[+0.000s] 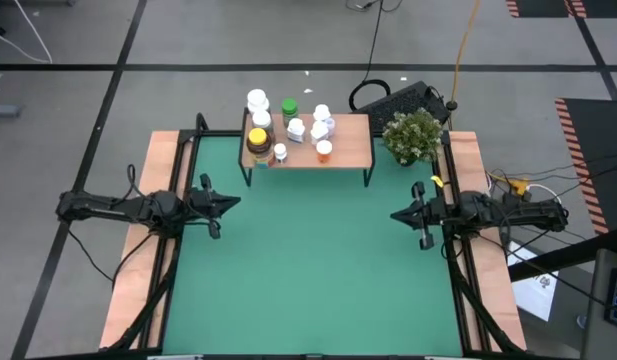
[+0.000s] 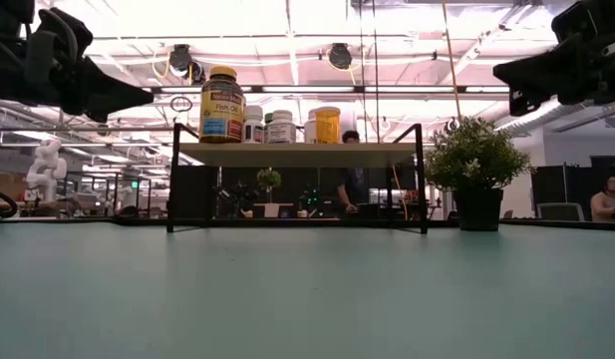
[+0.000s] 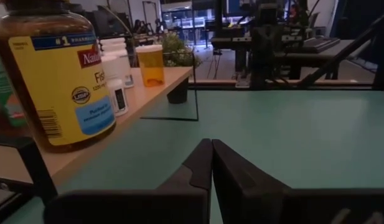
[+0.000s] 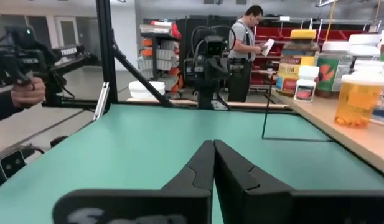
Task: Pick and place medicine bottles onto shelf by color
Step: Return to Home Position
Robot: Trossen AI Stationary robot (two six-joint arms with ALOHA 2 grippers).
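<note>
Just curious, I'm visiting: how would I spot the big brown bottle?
Start at the green table; at its far edge stands a small wooden shelf. At the shelf's left end sits the brown bottle: the biggest there, the only one with a yellow lid.

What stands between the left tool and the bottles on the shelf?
Nothing visible. Only bare table lies between the shut left tool and the shelf where the bottles stand. The right tool hangs at the table's right edge.

Potted plant (image 1: 413, 135) near shelf
</note>
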